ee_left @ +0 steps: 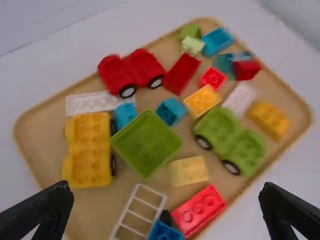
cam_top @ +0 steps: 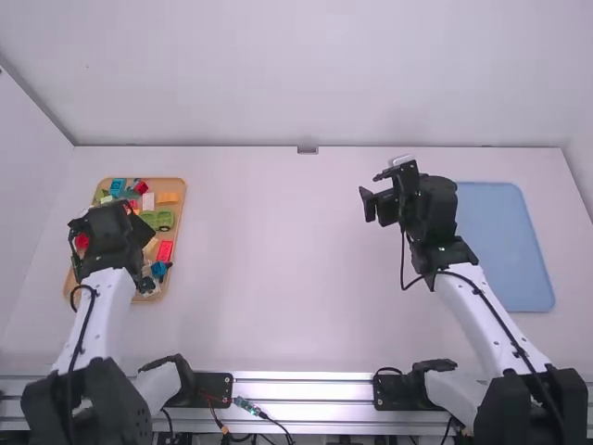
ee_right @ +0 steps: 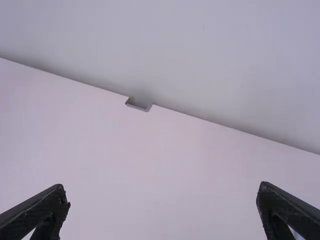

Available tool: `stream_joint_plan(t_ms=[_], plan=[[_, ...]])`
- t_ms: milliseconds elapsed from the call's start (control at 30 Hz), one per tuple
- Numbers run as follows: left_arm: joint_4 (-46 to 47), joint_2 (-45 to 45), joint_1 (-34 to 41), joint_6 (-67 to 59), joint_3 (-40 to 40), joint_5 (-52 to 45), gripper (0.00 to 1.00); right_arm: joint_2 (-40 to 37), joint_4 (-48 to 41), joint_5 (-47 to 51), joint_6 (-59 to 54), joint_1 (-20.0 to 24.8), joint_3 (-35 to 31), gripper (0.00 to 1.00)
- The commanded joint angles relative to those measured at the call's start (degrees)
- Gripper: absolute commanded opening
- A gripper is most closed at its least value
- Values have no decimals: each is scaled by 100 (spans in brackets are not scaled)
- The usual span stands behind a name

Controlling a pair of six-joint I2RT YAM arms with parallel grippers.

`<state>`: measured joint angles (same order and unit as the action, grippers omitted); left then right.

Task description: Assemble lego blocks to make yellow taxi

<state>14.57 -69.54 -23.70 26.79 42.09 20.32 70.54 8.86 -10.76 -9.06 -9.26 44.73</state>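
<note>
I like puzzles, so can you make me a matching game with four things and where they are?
1. Left gripper
2. Yellow wheeled piece
3. Blue mat
4. Right gripper

A. Flat on the table's right side
B. Open, over the tan tray
C. Open, away from the tan tray
D. Beside the square green dish

Pairs: 1-B, 2-D, 3-A, 4-C

High view looks down from six o'clock, farther off; left wrist view, close above, shares its nine-o'clock tray (ee_left: 42,130). Right wrist view faces the twelve-o'clock wall (ee_right: 210,50).
</note>
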Motion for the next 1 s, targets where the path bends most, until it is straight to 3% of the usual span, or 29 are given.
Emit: stream_joint_plan(t_ms=[0,267,667,833,967], plan=[[174,-529,-435,-111,356,-324,99,2,42,13,31,-22,149,99],[1522,-1790,-1276,238,1467,-676,99,2,138,13,72,-22,149,99],[1680,-2629,-1443,-1327,1932,-1570,99,2,140,15,70,-20,149,99],[1774,-2627,-1451,-1263,1932,-1310,99,2,153,13,72,-20,149,99],[1922,-2627,-1506,-398,1893,-434,99,2,160,11,72,-20,149,99]])
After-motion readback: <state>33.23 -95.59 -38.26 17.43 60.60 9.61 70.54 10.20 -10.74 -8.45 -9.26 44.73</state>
